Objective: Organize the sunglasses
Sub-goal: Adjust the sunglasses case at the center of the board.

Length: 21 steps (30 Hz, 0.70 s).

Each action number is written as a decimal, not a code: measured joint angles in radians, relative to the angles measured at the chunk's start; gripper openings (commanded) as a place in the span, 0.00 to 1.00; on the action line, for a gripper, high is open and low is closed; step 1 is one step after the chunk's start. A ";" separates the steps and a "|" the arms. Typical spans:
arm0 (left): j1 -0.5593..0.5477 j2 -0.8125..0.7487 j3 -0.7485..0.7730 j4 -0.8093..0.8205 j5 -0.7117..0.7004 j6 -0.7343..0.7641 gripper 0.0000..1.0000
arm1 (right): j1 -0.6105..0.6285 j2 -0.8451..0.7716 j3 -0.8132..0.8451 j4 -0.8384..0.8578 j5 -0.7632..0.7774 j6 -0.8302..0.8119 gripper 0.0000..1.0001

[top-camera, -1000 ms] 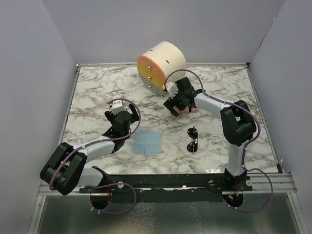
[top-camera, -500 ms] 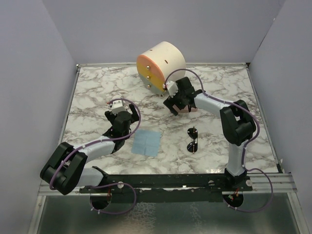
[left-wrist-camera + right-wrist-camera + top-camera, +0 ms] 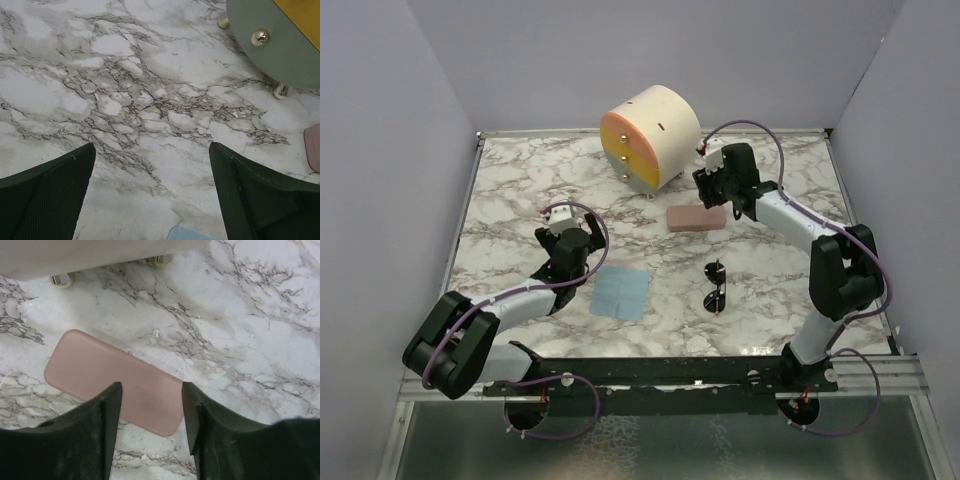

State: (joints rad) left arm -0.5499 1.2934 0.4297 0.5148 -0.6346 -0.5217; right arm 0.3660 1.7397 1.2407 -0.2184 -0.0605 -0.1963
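Note:
The sunglasses (image 3: 715, 287), round dark lenses in a thin black frame, lie on the marble right of centre, in front of a pink case (image 3: 696, 217). My right gripper (image 3: 713, 194) hovers just behind and to the right of the case. In the right wrist view its jaws stand partly open (image 3: 150, 390) above the case (image 3: 115, 377), gripping nothing. My left gripper (image 3: 570, 247) rests low on the left, wide open (image 3: 150, 150) over bare marble, with the case's edge (image 3: 314, 147) showing at the far right.
A light blue cloth (image 3: 622, 291) lies flat just right of my left gripper, its corner (image 3: 192, 233) showing between the fingers. A round cream and orange drawer unit (image 3: 650, 135) on small feet stands at the back, close to my right gripper. Walls enclose the table.
My right gripper has lifted off the pink case and moved back and right, its jaws narrowing. The case now lies uncovered on the marble. The left arm has not moved.

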 measured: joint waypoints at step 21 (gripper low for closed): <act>0.000 0.040 0.000 0.000 0.000 0.000 0.99 | -0.028 0.227 0.084 0.077 0.041 0.118 0.22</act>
State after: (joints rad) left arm -0.5499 1.3331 0.4301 0.5152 -0.6346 -0.5213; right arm 0.3378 1.9667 1.3251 -0.1410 -0.0196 -0.0780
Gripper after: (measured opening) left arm 0.989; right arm 0.234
